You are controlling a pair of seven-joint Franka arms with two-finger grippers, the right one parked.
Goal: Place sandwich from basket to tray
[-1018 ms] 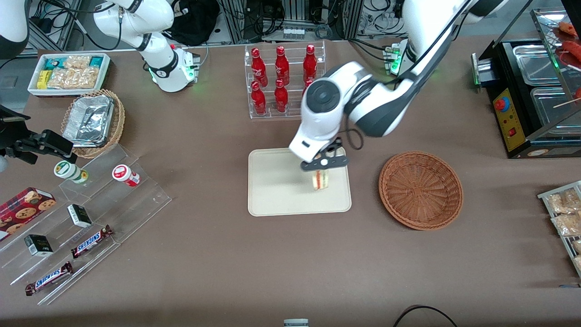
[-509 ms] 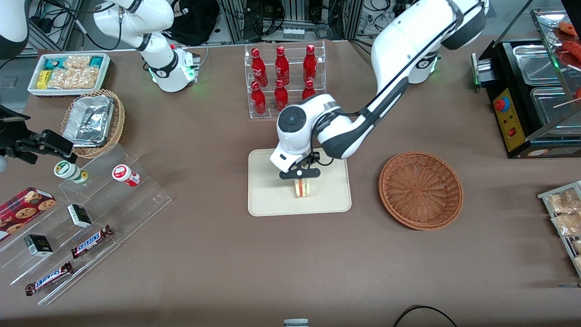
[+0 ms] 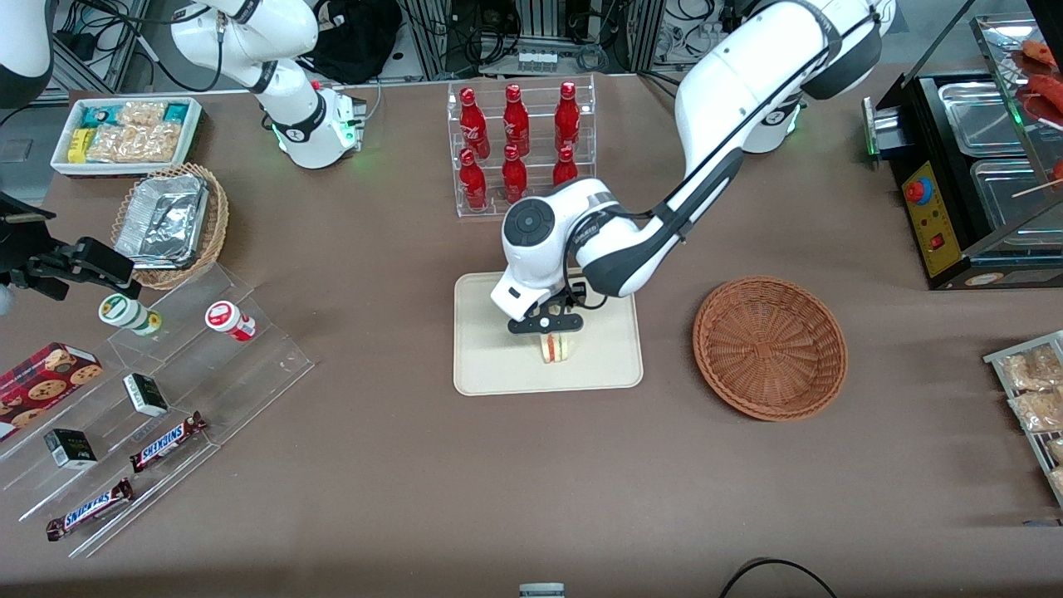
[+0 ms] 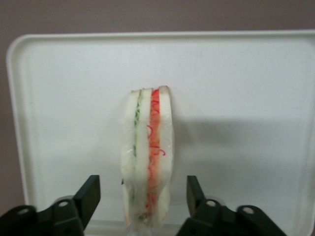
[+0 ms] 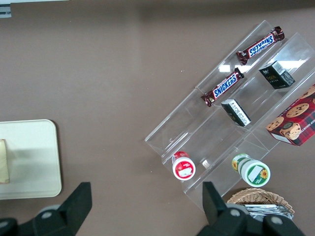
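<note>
Sandwich [image 4: 147,162] stands on edge on the tray [image 3: 490,365], near the tray's middle front to back, about mid-width. Gripper [image 4: 142,201] sits over it, fingers [image 4: 88,196] spread wide with clear gaps either side, gripping nothing. Basket [image 3: 770,346] sits apart toward the working arm's end

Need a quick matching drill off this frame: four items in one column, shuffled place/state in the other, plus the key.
Items
1. sandwich
2. basket
3. gripper
4. cola bottles

Place or state
A. holds nothing, on the table beside the tray, toward the working arm's end
B. jaws open, one on each side of the sandwich
C. stands on edge on the tray
D. in a clear rack, farther from the front camera than the tray

Pairs: 1-C, 2-A, 3-B, 4-D
</note>
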